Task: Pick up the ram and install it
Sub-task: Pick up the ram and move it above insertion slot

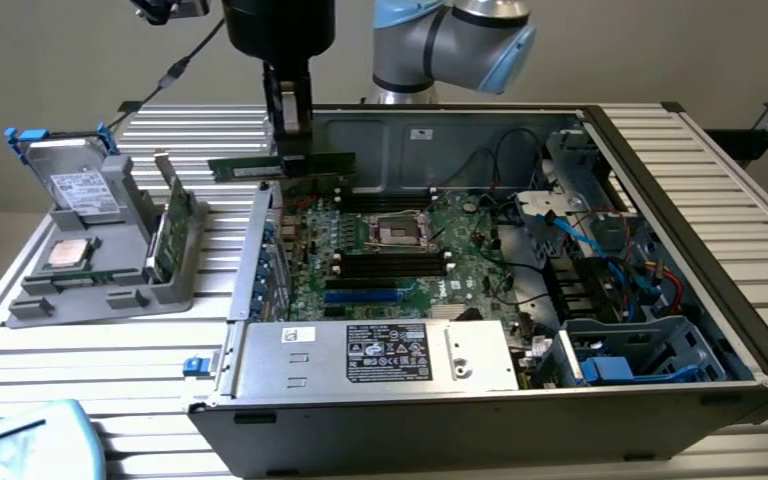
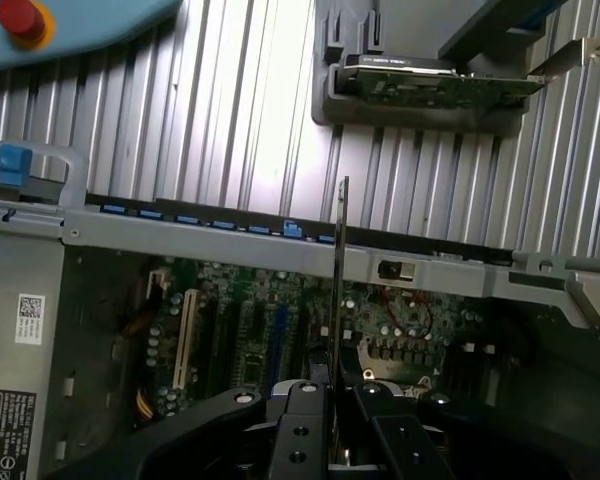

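Pinching one ram (image 1: pixel 251 168), two fingers (image 2: pixel 302 405) (over motherboard (image 1: pixel 458 235))

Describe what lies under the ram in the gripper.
Under the ram, held by the gripper, lie the case wall and motherboard; the gripper covers the motherboard area directly beneath.

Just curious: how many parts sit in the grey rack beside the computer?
3: boxy drive at the far end, silver processor nearer, green card upright beside them. Others possibly hidden.
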Robot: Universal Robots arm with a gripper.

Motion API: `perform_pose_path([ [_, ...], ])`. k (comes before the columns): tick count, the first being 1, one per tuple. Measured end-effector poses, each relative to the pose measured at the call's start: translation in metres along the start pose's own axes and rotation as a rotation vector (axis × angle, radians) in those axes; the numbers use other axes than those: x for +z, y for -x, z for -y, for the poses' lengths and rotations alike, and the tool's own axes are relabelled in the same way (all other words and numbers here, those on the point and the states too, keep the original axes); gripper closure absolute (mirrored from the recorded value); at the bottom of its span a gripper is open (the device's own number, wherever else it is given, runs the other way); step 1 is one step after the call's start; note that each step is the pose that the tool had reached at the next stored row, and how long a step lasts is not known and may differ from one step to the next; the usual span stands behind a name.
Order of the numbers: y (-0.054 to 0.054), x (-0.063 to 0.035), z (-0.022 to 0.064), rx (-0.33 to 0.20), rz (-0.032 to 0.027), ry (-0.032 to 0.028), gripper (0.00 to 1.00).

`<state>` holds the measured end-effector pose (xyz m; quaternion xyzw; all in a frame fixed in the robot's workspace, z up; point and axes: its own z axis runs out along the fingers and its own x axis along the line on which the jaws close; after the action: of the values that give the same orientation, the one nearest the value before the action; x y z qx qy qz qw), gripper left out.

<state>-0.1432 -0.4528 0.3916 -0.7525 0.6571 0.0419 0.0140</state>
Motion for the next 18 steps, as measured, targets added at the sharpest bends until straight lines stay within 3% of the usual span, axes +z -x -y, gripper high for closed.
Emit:
perform_pose_path([
  [4,-0.001,-0.0001,0.0049,0.005,-0.0006,-0.0075,0.86],
  [18,-0.006,-0.0019,0.0447,0.007,-0.0008,-0.0085,0.86],
])
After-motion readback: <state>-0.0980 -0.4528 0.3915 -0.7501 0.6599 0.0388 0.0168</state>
